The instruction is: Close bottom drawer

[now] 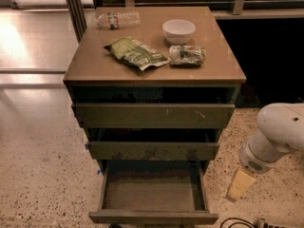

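- Plainly, the one camera view looks down from the front on a brown desk (95, 68) with three drawers stacked in its face, standing on a speckled floor (42, 175).
- The bottom drawer (153, 196) is pulled well out toward the camera, farther than the two above it. Its olive-brown inside is in full view, and its plain front edge sits near the lower edge of the view.
- The middle drawer (154, 151) has dark smudges on its front and the top drawer (154, 115) has pale scratches. Each stands slightly out, with a dark gap above it.
- On the desk top, a clear plastic bottle (118, 19) lies on its side at the far left.
- A white bowl (178, 31) stands upright toward the far right.
- A green snack bag (137, 53) lies flat near the middle, and a smaller packet (187, 55) lies just beside it on the right, in front of the bowl.
- The white arm (278, 132) comes in from the right edge.
- Its pale yellow gripper (240, 184) points down at the floor to the right of the bottom drawer, near it but apart from it.
- Whether the gripper is open or closed cannot be told from this view, and no object shows in its hold.
- A dark cable (235, 222) lies on the floor at the lower right.
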Robot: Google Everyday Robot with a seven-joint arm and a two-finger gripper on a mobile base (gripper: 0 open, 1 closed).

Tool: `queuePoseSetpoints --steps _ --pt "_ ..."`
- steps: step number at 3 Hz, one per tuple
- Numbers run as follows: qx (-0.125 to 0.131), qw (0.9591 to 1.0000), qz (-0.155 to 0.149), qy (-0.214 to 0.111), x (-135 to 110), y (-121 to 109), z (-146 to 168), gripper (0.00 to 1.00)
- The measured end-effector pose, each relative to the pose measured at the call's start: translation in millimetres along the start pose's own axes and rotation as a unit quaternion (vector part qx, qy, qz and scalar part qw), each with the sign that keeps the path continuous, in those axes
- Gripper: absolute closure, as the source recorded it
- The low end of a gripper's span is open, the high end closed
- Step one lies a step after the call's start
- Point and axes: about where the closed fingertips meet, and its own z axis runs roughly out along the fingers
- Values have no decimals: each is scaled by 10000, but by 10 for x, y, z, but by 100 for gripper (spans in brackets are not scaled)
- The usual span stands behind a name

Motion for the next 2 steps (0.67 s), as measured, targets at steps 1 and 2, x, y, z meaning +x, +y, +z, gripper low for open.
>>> queuePoseSetpoints --steps 1,2 --pt "0 10000 0 0 0 0 0 0" --pt "-361 9985 80 -410 -18 -27 191 0"
